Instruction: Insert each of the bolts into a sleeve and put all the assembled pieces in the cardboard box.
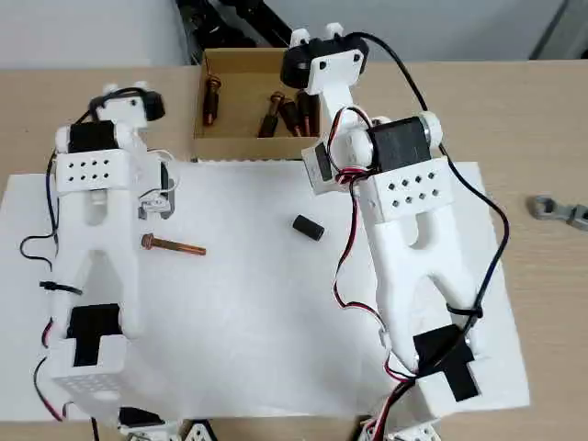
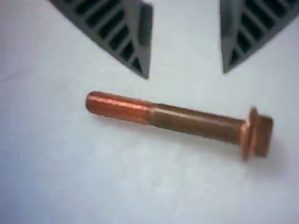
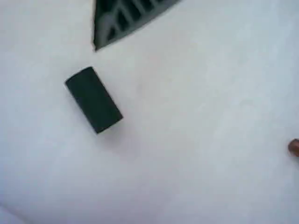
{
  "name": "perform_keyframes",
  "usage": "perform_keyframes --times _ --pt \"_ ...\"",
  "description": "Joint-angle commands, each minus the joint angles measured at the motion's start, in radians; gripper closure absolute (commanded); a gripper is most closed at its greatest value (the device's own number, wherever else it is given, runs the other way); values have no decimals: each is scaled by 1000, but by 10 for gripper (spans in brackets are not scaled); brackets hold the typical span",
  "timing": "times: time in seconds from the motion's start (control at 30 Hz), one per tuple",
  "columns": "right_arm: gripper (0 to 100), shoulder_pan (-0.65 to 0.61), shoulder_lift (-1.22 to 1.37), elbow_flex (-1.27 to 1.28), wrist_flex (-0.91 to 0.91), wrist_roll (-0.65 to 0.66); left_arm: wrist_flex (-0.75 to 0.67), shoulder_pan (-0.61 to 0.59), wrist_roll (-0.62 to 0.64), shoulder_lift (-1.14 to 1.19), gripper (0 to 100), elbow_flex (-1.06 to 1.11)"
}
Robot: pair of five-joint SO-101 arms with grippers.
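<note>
A copper bolt (image 1: 173, 245) (image 2: 177, 122) lies flat on the white sheet. My left gripper (image 2: 185, 72) hangs open just above it, with both dark fingertips to the same side of the shank and neither touching it. A short black sleeve (image 1: 309, 227) (image 3: 93, 99) lies on its side near the middle of the sheet. My right gripper (image 1: 322, 170) hovers over the sheet between the sleeve and the cardboard box (image 1: 248, 142), open and holding nothing. One of its fingers (image 3: 126, 18) shows close by the sleeve. Several bolts with sleeves lie in the box.
The white foam sheet (image 1: 276, 349) covers most of the wooden table. A metal tool (image 1: 556, 209) lies off the sheet at the far right. The bolt's end (image 3: 294, 147) shows at the edge of the right wrist view.
</note>
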Motion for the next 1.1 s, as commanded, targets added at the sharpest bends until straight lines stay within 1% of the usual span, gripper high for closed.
perform_keyframes --times 0.0,0.2,0.33,0.5,0.6,0.7,1.07 --pt "779 -31 -41 -40 2 8 18 0 199 -55 909 -41" --pt "779 -41 -41 -40 -8 9 51 -2 473 -57 910 -36" --pt "779 -41 -41 -40 -8 8 43 -38 666 -54 910 -36" --pt "779 -41 -41 -40 -8 8 38 -92 813 -48 910 -35" --pt "779 -41 -35 -40 -8 8 34 -109 864 -46 910 -7" --pt "779 -42 -12 -40 -5 8 20 -101 904 -46 910 76" --pt "779 -76 64 -40 -10 8 -250 -95 904 -46 910 263"
